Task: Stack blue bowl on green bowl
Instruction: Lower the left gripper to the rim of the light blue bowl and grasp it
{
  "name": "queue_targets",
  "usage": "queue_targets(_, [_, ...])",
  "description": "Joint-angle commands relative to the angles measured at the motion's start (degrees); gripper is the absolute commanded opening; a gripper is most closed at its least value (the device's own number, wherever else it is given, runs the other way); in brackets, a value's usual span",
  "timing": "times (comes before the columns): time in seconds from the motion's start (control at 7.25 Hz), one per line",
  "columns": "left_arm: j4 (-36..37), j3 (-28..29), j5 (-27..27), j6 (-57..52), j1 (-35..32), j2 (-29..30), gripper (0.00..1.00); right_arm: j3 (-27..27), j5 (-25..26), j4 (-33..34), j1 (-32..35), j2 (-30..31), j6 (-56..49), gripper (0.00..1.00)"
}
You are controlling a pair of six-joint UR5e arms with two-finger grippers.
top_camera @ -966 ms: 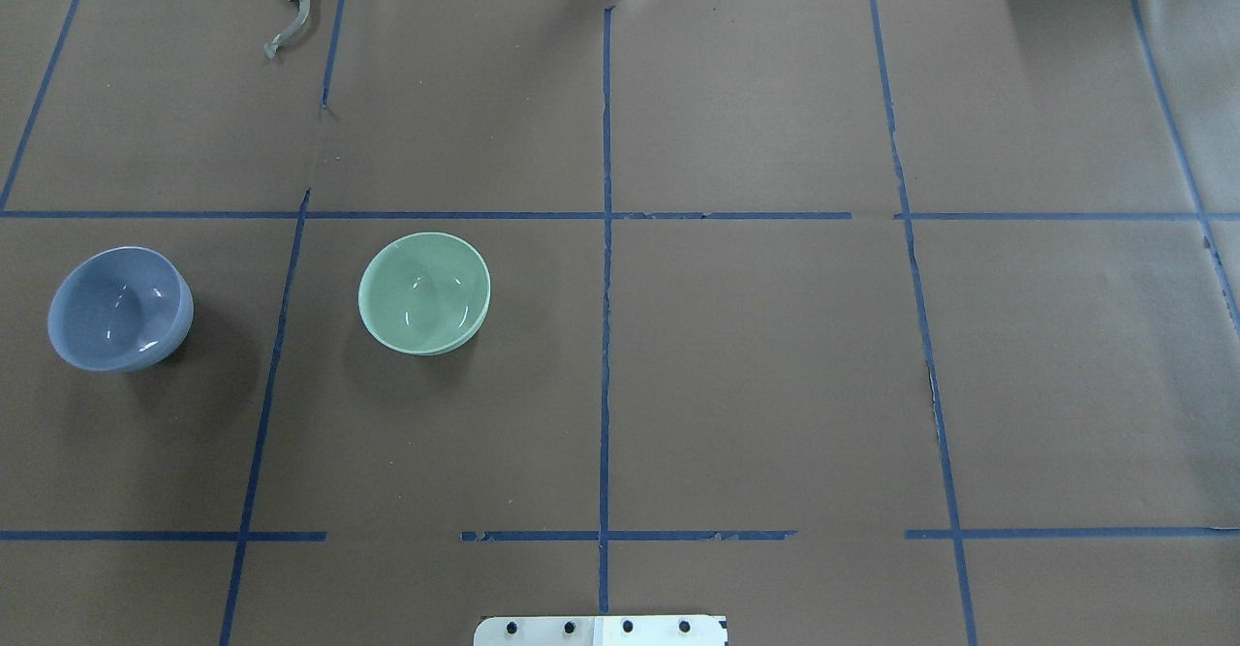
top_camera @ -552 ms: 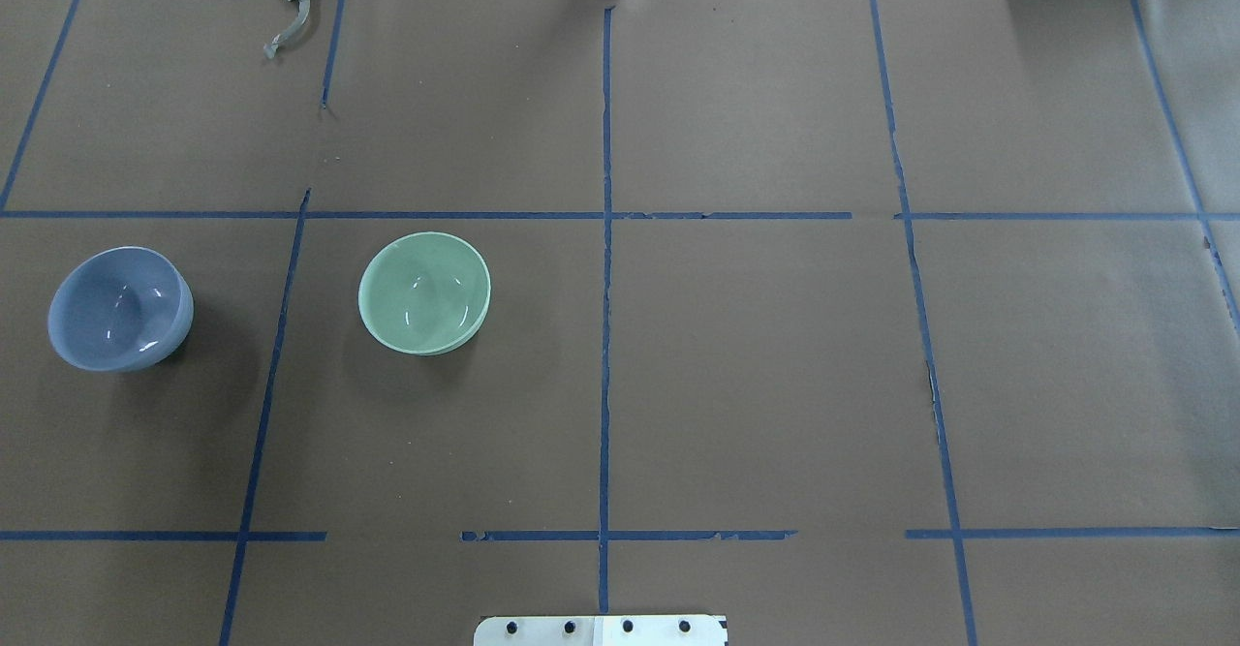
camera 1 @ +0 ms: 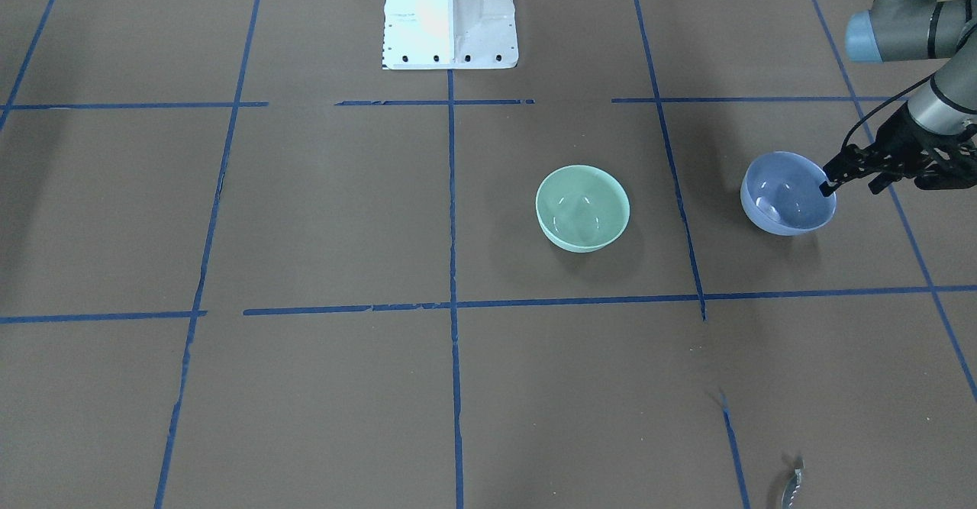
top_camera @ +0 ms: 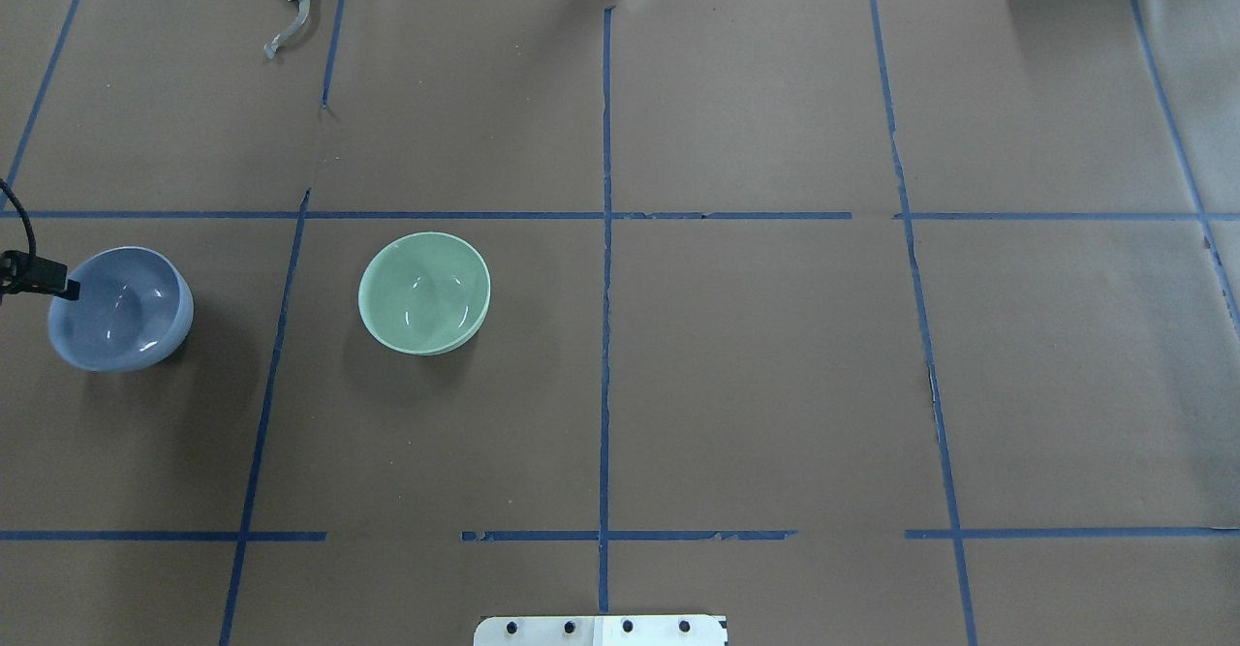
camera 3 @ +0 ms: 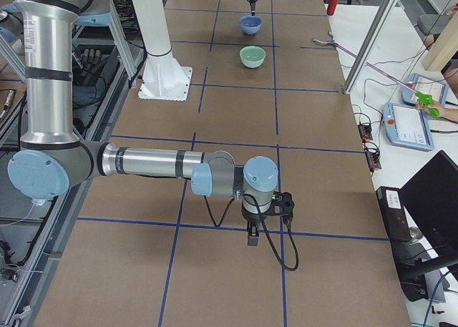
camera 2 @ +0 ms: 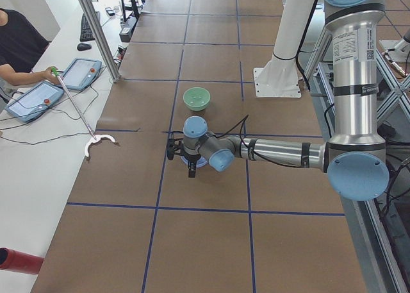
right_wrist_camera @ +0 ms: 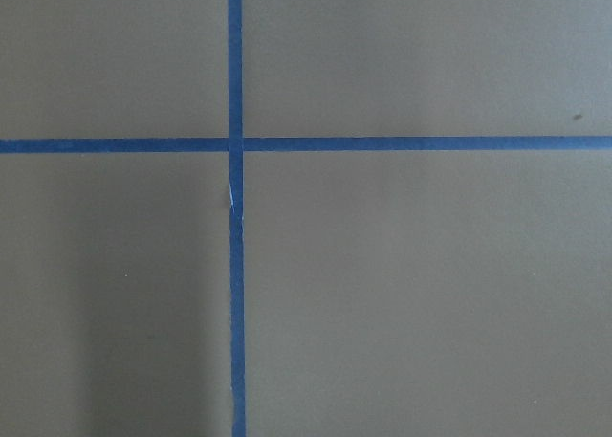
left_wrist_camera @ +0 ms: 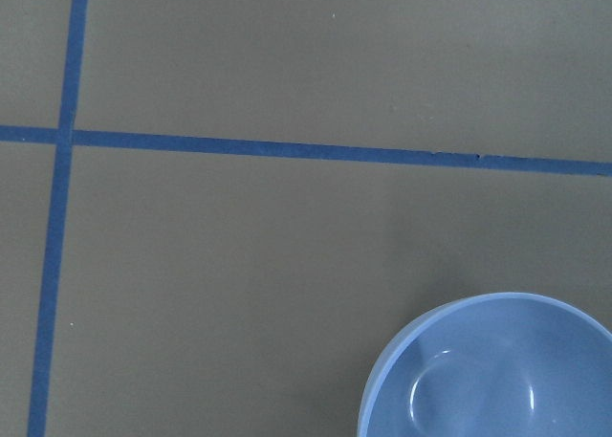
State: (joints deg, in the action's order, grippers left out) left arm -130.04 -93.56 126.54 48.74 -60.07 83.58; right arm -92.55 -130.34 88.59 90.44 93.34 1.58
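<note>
The blue bowl [top_camera: 121, 309] stands upright at the table's left, also in the front view [camera 1: 788, 192] and the left wrist view [left_wrist_camera: 497, 370]. The green bowl [top_camera: 424, 292] stands upright to its right, apart from it [camera 1: 582, 207]. My left gripper [camera 1: 849, 186] hovers at the blue bowl's outer rim with its jaws apart and empty. One fingertip [top_camera: 60, 287] shows over that rim in the overhead view. My right gripper [camera 3: 265, 214] hangs high over bare table far from both bowls. It is open.
A metal grabber tool [top_camera: 286, 7] lies at the table's far left edge, held by an operator [camera 2: 19, 43] in the left side view. The white robot base [camera 1: 450, 20] stands at the table's near middle. Blue tape lines mark a grid on the brown table.
My left gripper's fingertip has come in at the overhead view's left edge, over the blue bowl's rim. Both bowls stay in place.
</note>
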Motion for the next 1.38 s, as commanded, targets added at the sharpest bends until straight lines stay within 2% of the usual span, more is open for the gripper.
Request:
queue_targets(0.0, [-4.7,2.1,-0.5,3.3,3.7,0.1,0.91,0.0,0.0,0.0,0.0,0.0,0.0,1.00])
queue_targets(0.14, [-4.8,1.5,-0.5,2.9,3.6,0.0,0.46,0.0,-0.1,0.1,0.0,0.0,0.0,1.00])
queue_targets(0.28, [-4.7,1.5,-0.5,2.5,3.5,0.0,0.14,0.0,0.0,0.0,0.0,0.0,0.0,1.00])
queue_targets(0.41, [-4.7,1.0,-0.4,2.2,3.2,-0.2,0.04,0.0,0.0,0.0,0.0,0.0,0.0,1.00])
queue_targets(0.55, [-4.4,-0.1,0.0,-0.6,3.0,-1.9,0.00,0.0,0.0,0.0,0.0,0.0,0.0,1.00])
queue_targets(0.83, [-3.8,-3.8,0.6,-2.9,1.9,-4.6,0.00,0.0,0.0,0.0,0.0,0.0,0.0,1.00])
queue_targets(1.1, [-1.1,-8.2,8.9,-5.3,-4.2,-6.1,0.00,0.0,0.0,0.0,0.0,0.0,0.0,1.00])
queue_targets(1.24, [5.2,-12.3,9.9,-9.2,-7.6,-6.2,0.00,0.0,0.0,0.0,0.0,0.0,0.0,1.00])
